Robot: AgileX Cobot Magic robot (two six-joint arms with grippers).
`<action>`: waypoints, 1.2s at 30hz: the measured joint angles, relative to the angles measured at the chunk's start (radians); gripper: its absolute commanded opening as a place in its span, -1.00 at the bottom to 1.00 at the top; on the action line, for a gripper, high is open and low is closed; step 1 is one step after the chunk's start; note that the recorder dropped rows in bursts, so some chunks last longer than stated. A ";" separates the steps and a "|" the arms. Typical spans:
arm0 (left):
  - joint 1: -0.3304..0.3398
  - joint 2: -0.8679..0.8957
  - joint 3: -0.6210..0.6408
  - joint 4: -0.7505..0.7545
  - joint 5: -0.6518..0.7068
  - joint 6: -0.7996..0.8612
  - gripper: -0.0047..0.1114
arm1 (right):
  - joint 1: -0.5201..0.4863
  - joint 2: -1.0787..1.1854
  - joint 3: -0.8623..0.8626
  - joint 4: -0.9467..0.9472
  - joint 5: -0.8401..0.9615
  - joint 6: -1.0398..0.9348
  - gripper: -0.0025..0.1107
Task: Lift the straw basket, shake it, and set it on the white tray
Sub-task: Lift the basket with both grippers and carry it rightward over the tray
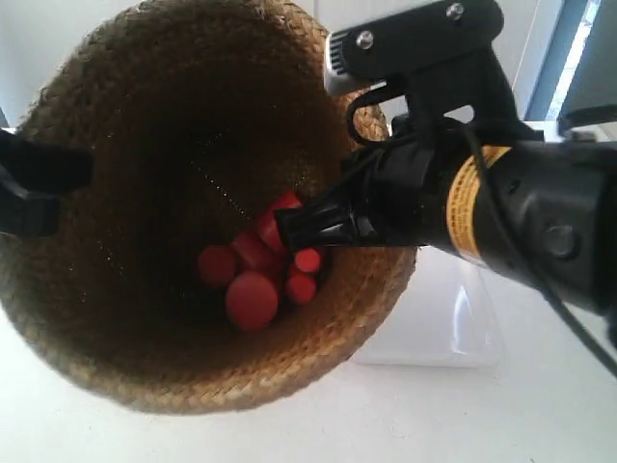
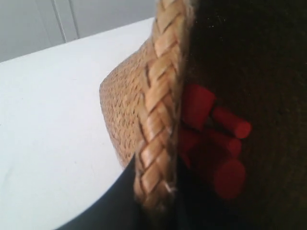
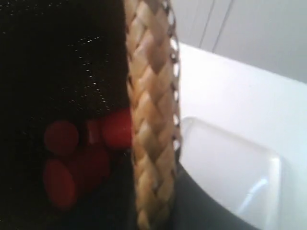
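Both grippers pinch the braided rim of the straw basket (image 1: 145, 376); it looks light but pliant, its red cylinders (image 1: 258, 275) loose at frame centre

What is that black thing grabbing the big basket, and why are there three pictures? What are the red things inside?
The black things are a robot's two arms. Each ends in a gripper, a pincher that works like a hand. One camera looks down from above. The other two sit on the robot's wrists, so they see the basket very close up.

The big woven thing is the straw basket. Both pinchers are clamped on its braided rim: the left gripper on one side, the right gripper on the other. It looks lifted and tipped towards the camera.

Inside are red cylinders, like small pegs, piled at the bottom.

Next to the basket, on the white table, lies the white tray, with nothing on the part that shows.
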 measured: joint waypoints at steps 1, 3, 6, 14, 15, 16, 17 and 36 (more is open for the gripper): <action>0.000 -0.019 -0.011 0.012 0.021 -0.007 -0.92 | 0.012 -0.022 -0.002 0.012 -0.024 -0.008 -0.96; 0.000 -0.063 -0.015 0.055 -0.002 -0.022 -0.92 | 0.024 -0.060 0.002 -0.090 -0.068 0.046 -0.96; 0.012 -0.038 0.013 0.094 -0.154 -0.031 -0.92 | -0.013 -0.021 0.014 -0.310 -0.036 0.208 -0.96; -0.011 -0.102 0.019 0.155 0.016 -0.104 -0.92 | 0.036 -0.067 0.006 -0.097 -0.100 0.085 -0.96; -0.009 -0.117 0.030 0.176 -0.025 -0.104 -0.92 | 0.036 -0.071 0.006 -0.153 -0.069 0.103 -0.96; -0.001 -0.122 0.045 0.197 -0.091 -0.109 -0.92 | 0.024 -0.057 0.006 -0.213 -0.023 0.129 -0.96; 0.013 -0.109 0.059 0.208 -0.155 -0.124 -0.92 | 0.005 -0.033 0.004 -0.249 0.013 0.144 -0.96; 0.025 -0.109 0.092 0.232 -0.110 -0.200 -0.92 | 0.036 -0.011 -0.021 -0.073 -0.038 0.058 -0.96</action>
